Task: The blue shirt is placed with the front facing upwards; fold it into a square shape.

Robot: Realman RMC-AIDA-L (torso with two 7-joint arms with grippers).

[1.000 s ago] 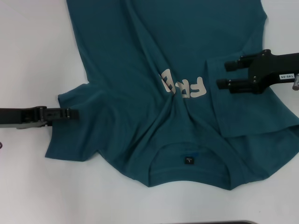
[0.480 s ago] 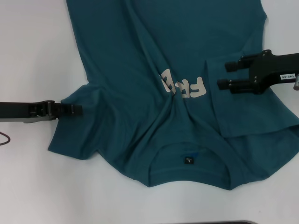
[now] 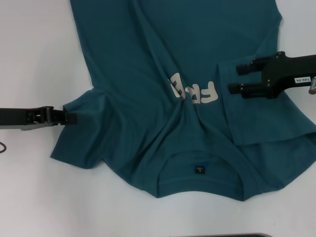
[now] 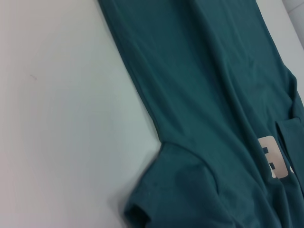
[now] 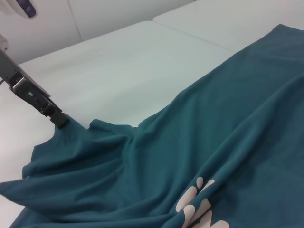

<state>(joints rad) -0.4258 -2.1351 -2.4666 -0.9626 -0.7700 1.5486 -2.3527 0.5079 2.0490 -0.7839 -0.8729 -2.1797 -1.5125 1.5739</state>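
The blue shirt (image 3: pixel 148 74) lies front up on the white table (image 3: pixel 34 49), its collar (image 3: pixel 200 183) toward me and its cream letters (image 3: pixel 195 91) creased. The sleeve on the right (image 3: pixel 261 118) is folded inward over the chest. My left gripper (image 3: pixel 73 117) is at the left sleeve's outer edge and is closing on the cloth. In the right wrist view the sleeve rises to that gripper's tip (image 5: pixel 60 122). My right gripper (image 3: pixel 236 79) hovers open over the folded sleeve, holding nothing. The left wrist view shows only the shirt (image 4: pixel 204 95) and bare table.
White tabletop surrounds the shirt on the left and along the near edge. A dark strip (image 3: pixel 232 235) shows at the bottom edge of the head view, and a thin cable end (image 3: pixel 2 148) lies at the far left.
My left gripper began closing on the left sleeve, bunching it, and rose slightly. The right gripper and the rest of the shirt stayed where they were.
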